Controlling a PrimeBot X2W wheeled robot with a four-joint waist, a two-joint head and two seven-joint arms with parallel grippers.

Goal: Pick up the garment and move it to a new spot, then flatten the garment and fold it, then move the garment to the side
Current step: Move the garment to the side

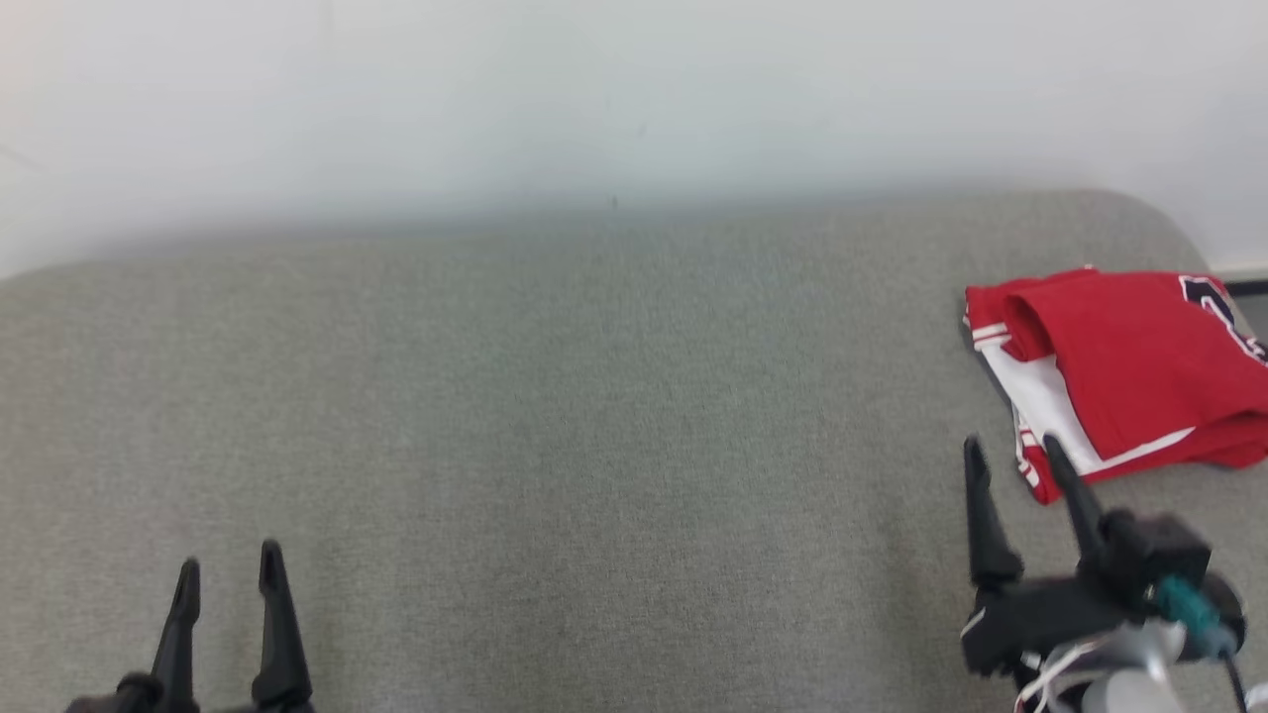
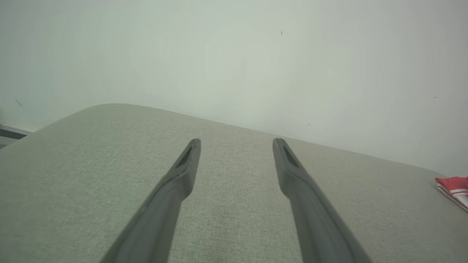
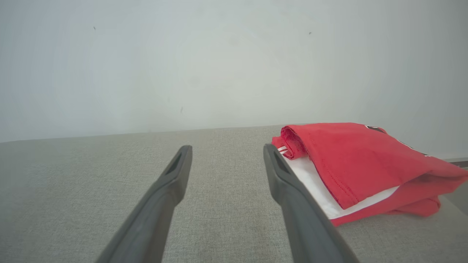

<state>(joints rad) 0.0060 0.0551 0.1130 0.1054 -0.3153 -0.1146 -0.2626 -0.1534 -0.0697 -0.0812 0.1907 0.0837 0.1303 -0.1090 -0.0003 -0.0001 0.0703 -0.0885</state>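
The folded red-and-white garment [image 1: 1129, 366] lies at the far right end of the grey cushion [image 1: 594, 396]. The right gripper [image 1: 1012, 446] hangs over the cushion's right part, its 2 fingers apart and empty. The left gripper [image 1: 229, 557], also spread and empty, is over the cushion's near left.

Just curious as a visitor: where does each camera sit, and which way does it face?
Head view: on the head, looking down at the grey surface; left gripper and right gripper show.
Left wrist view: on that wrist, along its fingers toward the wall.
Right wrist view: likewise, fingers near the garment.
All three share the garment.
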